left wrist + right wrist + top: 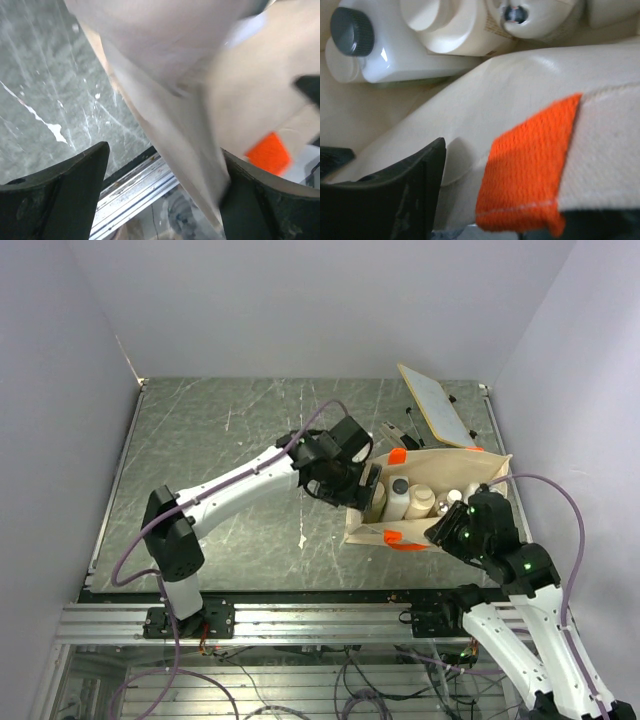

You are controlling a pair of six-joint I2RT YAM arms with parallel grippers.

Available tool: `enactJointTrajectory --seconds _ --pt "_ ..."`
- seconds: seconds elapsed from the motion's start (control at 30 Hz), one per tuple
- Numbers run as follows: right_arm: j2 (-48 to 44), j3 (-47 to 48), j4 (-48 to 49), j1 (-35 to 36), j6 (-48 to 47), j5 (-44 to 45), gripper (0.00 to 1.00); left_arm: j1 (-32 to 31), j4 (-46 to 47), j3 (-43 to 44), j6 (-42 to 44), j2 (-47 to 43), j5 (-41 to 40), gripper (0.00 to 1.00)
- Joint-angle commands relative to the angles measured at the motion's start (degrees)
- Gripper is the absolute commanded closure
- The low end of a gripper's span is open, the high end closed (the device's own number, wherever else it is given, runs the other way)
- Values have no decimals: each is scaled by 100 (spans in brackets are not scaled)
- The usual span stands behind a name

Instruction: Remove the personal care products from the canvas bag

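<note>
The left gripper [165,155], wide open astride the canvas bag [240,100] wall between its fingers, should clamp squarely, while the right gripper [452,530] shows a partial opening

Two robot arms, each built of glossy white tubular links joined by chunky black motor housings: the left arm [240,483] and the right arm [530,625]. A thin lilac cable [581,535] loops along each. Small green lights [519,566] glow on the right arm's black wrist. Close up, the curved black fingers [60,200] look matte, perhaps lightly scuffed.
</note>
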Motion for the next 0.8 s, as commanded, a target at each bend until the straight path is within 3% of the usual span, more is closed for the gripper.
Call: enactJointTrajectory --seconds 0.0,0.23,0.47,0.77 --pt "-107 -157 358 -20 -884 -537 70 -4 -473 1109 67 -218 -690 9" --pt "181 -357 508 -26 -1275 -744 81 -164 -107 1930 -247 -223 -752 11" --pt "-37 -350 628 -19 -1329 -727 82 -886 80 2627 -629 535 -1544 24" --pt "-207 -462 709 -26 -1209 -686 82 -1197 -407 3199 -961 1598 -2569 28"
